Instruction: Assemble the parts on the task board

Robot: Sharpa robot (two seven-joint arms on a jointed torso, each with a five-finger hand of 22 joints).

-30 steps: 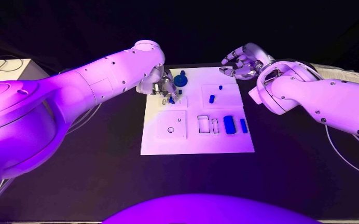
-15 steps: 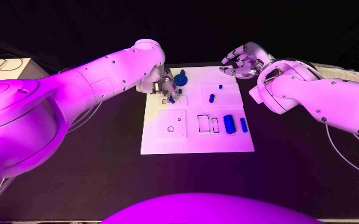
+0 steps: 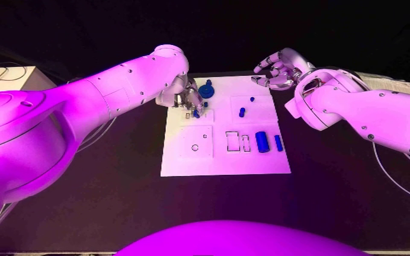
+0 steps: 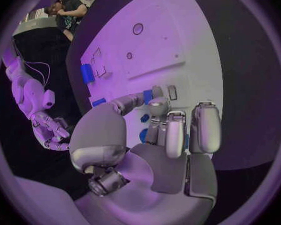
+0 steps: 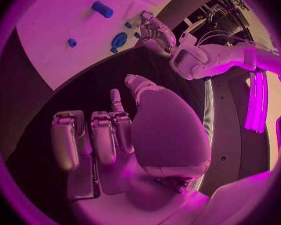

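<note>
Parts lie scattered over the task board (image 3: 224,164) in the head view: a small blue part (image 3: 195,114) sits at the fingertips of the left hand (image 3: 185,99), near the board's far left corner, just beside a round blue part (image 3: 206,91). The right hand (image 3: 275,72) hovers off the far right corner, fingers loosely curled on nothing.

From the left wrist, the fingers (image 4: 178,130) reach down around that small blue part (image 4: 148,96) (whether they actually pinch it I cannot tell). My reading: a part is being seated, and the next move calls for a straight, gentle press.

From the right wrist, the fingers (image 5: 97,135) are curled in, holding nothing, well apart from the board.
</note>
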